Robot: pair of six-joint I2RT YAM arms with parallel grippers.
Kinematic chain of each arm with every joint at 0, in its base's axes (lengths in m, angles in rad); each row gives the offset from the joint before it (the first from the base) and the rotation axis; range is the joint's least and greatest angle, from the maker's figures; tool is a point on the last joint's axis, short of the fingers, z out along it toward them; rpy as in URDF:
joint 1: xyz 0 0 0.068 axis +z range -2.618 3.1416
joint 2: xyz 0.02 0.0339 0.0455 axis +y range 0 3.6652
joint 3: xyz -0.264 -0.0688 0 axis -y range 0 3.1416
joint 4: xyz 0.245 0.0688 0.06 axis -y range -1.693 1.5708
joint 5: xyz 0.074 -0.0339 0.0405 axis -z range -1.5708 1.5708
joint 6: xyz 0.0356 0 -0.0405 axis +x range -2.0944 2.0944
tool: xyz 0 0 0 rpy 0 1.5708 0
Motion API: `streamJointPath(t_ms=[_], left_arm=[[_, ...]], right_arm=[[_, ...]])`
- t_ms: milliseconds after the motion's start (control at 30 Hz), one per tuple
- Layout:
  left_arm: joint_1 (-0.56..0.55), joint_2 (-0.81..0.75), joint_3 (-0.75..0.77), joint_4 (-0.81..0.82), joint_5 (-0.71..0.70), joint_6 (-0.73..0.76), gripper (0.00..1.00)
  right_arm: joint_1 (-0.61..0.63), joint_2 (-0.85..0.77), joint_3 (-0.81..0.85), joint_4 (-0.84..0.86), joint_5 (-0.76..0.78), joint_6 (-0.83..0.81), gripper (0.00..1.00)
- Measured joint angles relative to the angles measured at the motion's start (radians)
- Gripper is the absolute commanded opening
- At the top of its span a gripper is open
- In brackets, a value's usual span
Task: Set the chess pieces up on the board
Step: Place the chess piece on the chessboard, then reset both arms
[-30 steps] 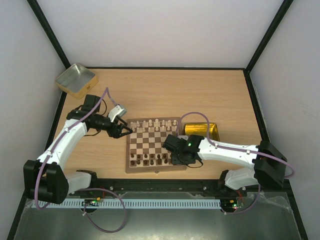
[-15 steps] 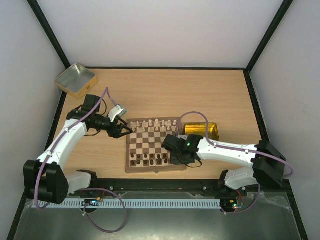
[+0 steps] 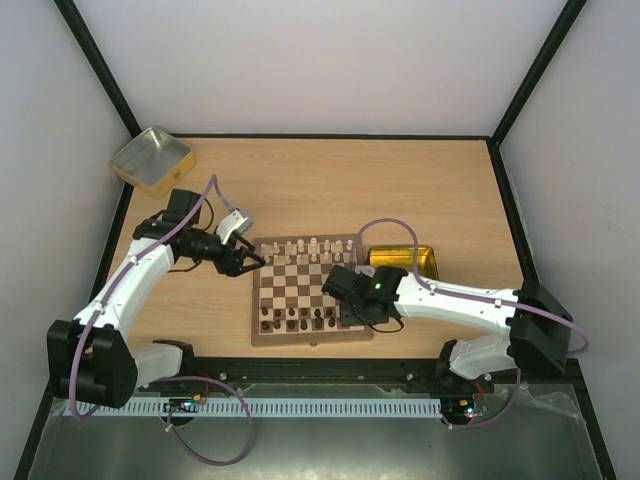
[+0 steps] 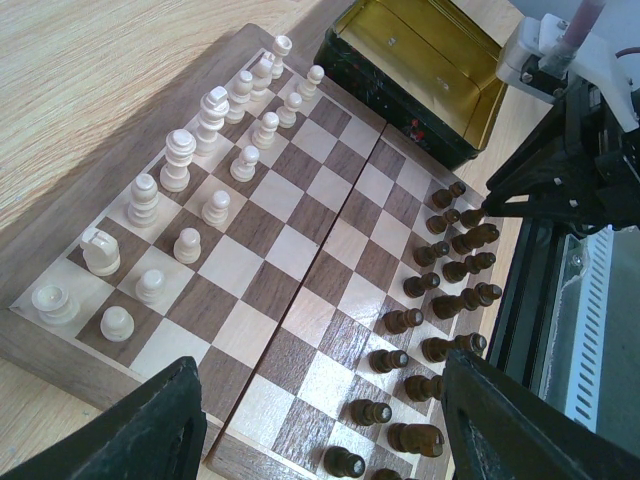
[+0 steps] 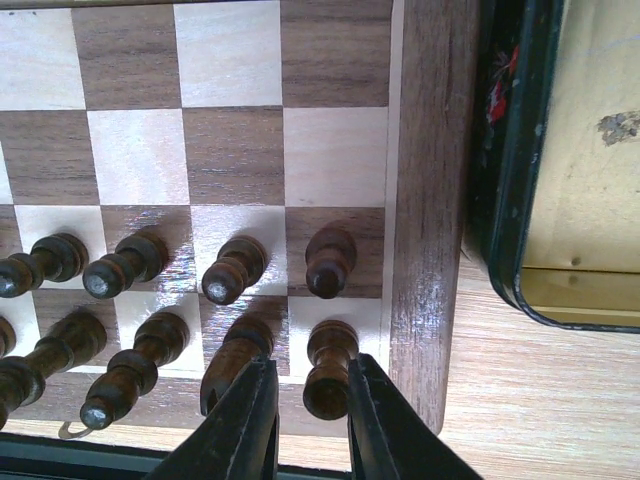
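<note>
Straddling the dark piece (image 5: 328,372) on the board's (image 5: 425,200) near right corner square, the right gripper (image 5: 313,380) had its jaws only slightly parted: a sliver of gap showed on 1 side of the piece, while the other finger looked to be just against it. The piece stood upright on its square, so I judged the step in hand to be letting go of the last dark back-row piece.

The left gripper (image 4: 320,370) hung spread wide and empty by the board's far left corner. Cream pieces (image 4: 180,160) filled 2 rows along the far edge, 8 in each. Dark pieces (image 4: 440,300) lined the 2 near rows, though I could not count them all.

Next, the right jaws probably needed to widen further and lift straight up, because neighbouring pieces stood just beside and a sideways drag could topple them.

A gold tin (image 5: 590,150) sat just off the board's right edge, and another tin (image 3: 150,160) lay at the bench's far left corner. Red marks showed on the nearer tin's dark side, too blurred to read; no brand or writing was legible
</note>
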Motion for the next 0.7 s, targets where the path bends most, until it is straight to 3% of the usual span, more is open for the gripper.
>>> streamJointPath(t_ms=[367, 500, 700], left_arm=[[0.0, 0.0, 0.0, 0.0, 0.0, 0.0, 0.65], [0.0, 0.0, 0.0, 0.0, 0.0, 0.0, 0.65], [0.001, -0.002, 0.0, 0.001, -0.004, 0.0, 0.68]], right_arm=[[0.0, -0.015, 0.04, -0.058, 0.08, -0.004, 0.23], [0.0, -0.015, 0.1, -0.079, 0.143, -0.018, 0.56], [-0.004, -0.028, 0.149, -0.07, 0.219, -0.046, 0.63]])
